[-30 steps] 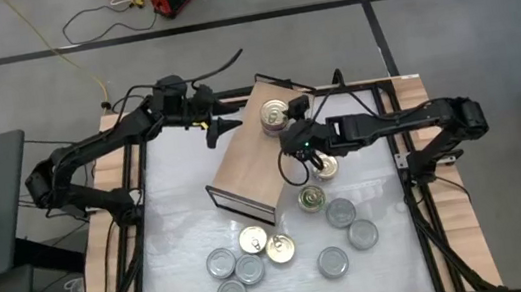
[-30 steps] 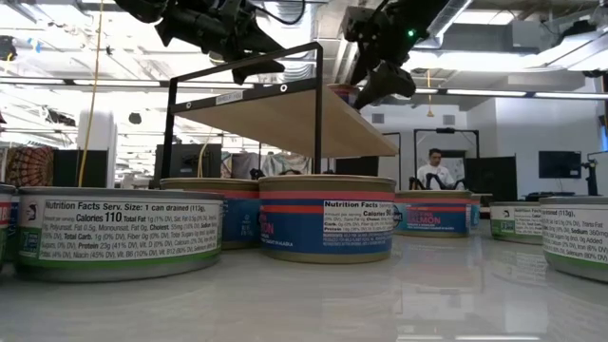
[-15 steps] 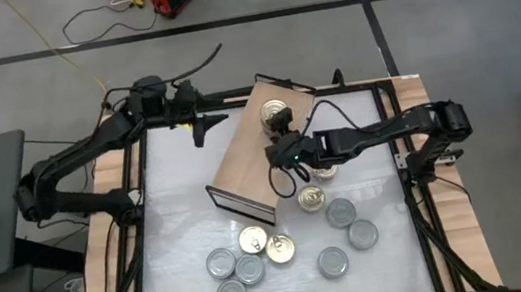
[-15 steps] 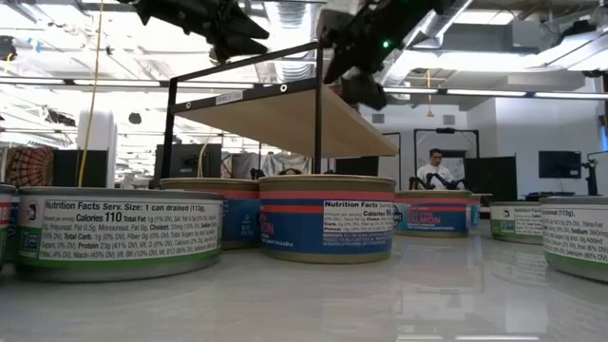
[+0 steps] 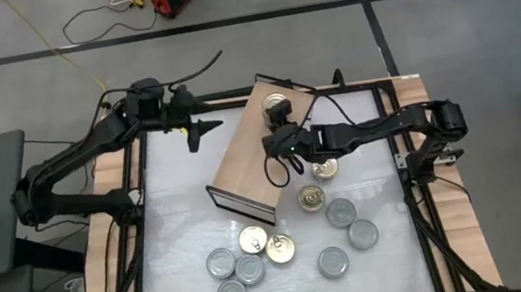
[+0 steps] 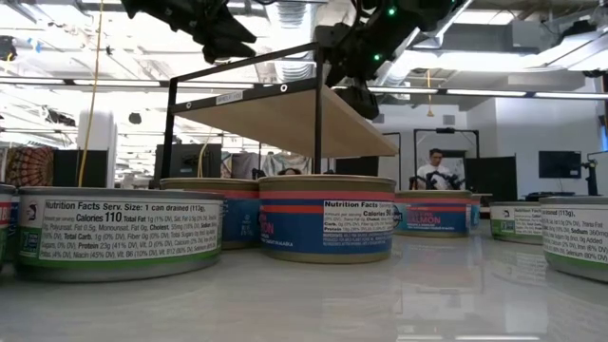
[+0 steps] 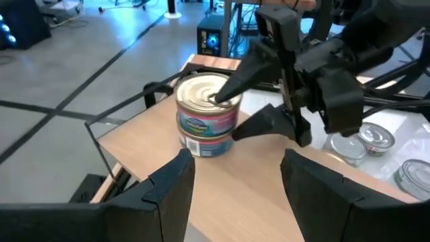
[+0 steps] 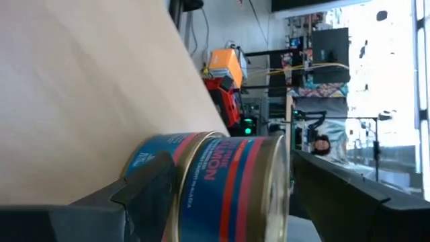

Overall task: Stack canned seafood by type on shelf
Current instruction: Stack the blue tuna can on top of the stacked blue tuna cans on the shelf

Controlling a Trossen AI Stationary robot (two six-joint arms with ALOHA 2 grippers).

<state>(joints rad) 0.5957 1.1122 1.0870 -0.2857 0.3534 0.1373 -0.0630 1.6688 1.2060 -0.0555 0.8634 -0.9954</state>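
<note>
Early stage: one two-tin stack (image 7: 207,115) stands at the shelf's (image 5: 243,168) 12 o'clock end, right gripper (image 7: 250,107) wide open around it, about ten tins (image 5: 253,256) unstacked.

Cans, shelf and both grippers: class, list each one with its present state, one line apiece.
Shelf: upright on the table, board top carrying cans.
Stacked cans: two, one on the other, upright on the shelf.
Loose cans: flat on the table beside the shelf, unstacked.
Right gripper: open, fingers either side of the stacked cans.
Left gripper: open, empty, hovering off the shelf's far end.
</note>
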